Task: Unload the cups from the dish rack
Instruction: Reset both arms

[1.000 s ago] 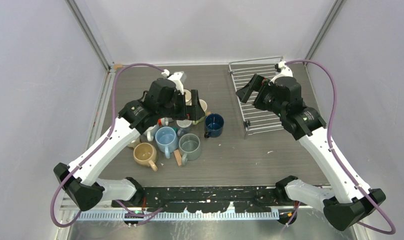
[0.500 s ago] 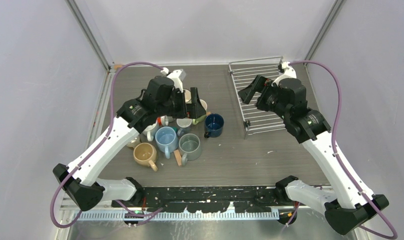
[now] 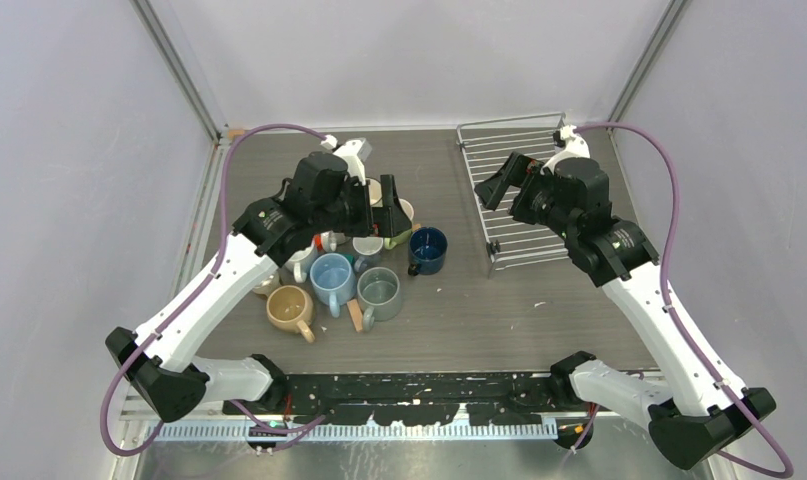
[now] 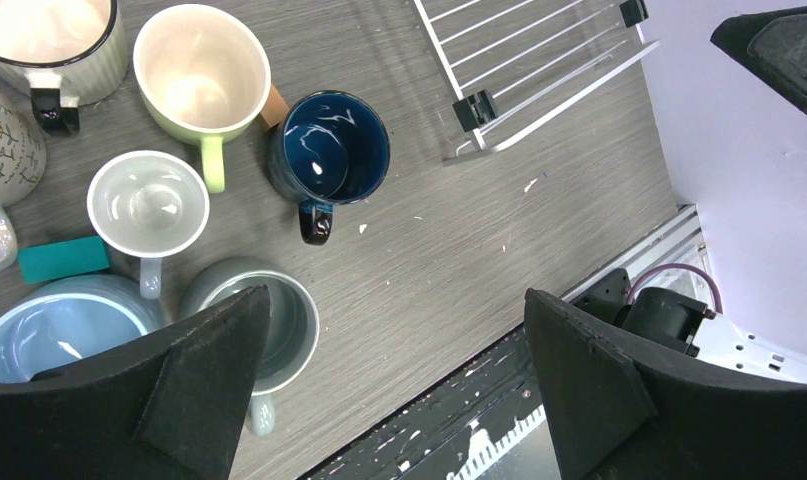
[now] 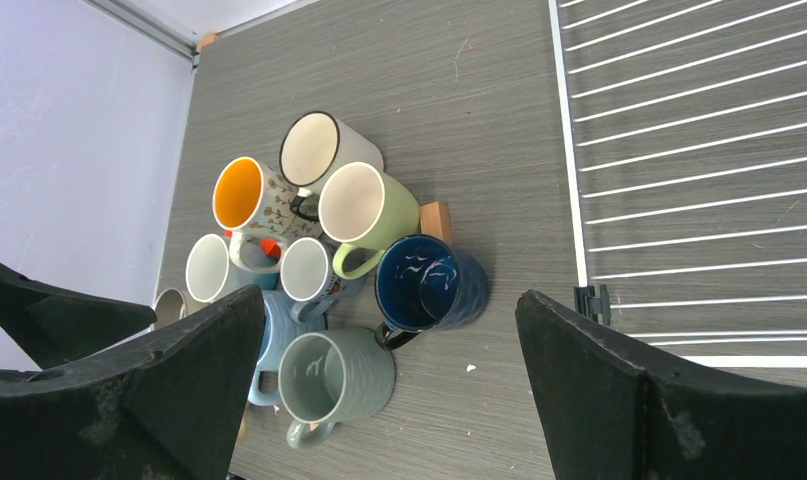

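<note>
Several cups (image 5: 364,215) stand bunched on the tabletop (image 3: 449,310), just left of the dish rack (image 3: 524,243). Both hands gape wide: left hand (image 4: 396,298) above the cluster, right hand (image 5: 387,300) above the rack. Only the right wrist view shows the orange-lined mug (image 5: 241,195) clearly; overhead, the left arm (image 3: 319,190) mostly covers it.

Lab cell: bare framed walls (image 3: 59,200)

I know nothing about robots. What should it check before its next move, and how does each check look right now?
1. Dish rack free of cups: ok where visible; the right arm hides part.
2. Left gripper open, empty: ok.
3. Right gripper open, empty: ok.
4. Visible cups upright on the table: ok.
5. More cups hidden under the left arm: yes, the right wrist view shows them.
</note>
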Tool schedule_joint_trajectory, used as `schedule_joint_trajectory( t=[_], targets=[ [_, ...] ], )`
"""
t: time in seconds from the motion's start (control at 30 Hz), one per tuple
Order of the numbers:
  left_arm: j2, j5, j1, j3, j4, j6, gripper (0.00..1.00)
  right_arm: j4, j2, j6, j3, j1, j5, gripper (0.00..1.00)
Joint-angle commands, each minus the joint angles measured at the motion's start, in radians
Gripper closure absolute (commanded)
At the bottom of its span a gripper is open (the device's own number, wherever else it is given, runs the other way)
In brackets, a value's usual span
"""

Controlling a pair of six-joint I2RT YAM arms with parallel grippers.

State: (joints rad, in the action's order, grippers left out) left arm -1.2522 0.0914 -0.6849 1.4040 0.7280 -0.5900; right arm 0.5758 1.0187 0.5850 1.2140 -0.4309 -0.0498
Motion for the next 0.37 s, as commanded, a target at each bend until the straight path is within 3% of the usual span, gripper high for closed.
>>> schedule_joint_trajectory(
  t=[0.0, 0.33],
  targets=[
    [0.028, 0.009, 0.007, 0.01, -0.042, 0.018, 0.0, -0.042, -0.015, -0.009, 0.005, -0.002, 0.007, 0.0],
    [0.036, 0.019, 0.007, -0.002, -0.055, 0.022, 0.0, -0.046, -0.011, -0.004, 0.004, -0.003, 0.009, 0.0]
  ],
)
